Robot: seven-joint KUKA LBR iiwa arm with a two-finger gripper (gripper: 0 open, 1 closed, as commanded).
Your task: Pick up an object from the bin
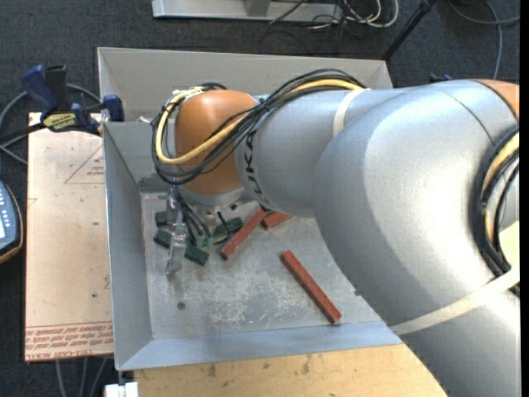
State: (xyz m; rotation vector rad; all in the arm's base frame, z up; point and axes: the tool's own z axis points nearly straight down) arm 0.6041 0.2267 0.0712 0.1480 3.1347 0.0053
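Note:
My gripper [174,259] reaches down into the left part of the bin, under the arm's orange cover. It stands in a small cluster of dark green blocks: one [163,229] just left of it and one [197,255] just right of it, both touching or nearly touching it. A short red-brown stick [239,237] lies slanted a little further right. What lies directly beneath the gripper is hidden.
A longer red-brown stick [311,286] lies diagonally on the bin floor at the centre right. Another red-brown piece [274,219] pokes out from under the arm. The bin's left wall is close to the gripper. The arm covers the bin's right and back.

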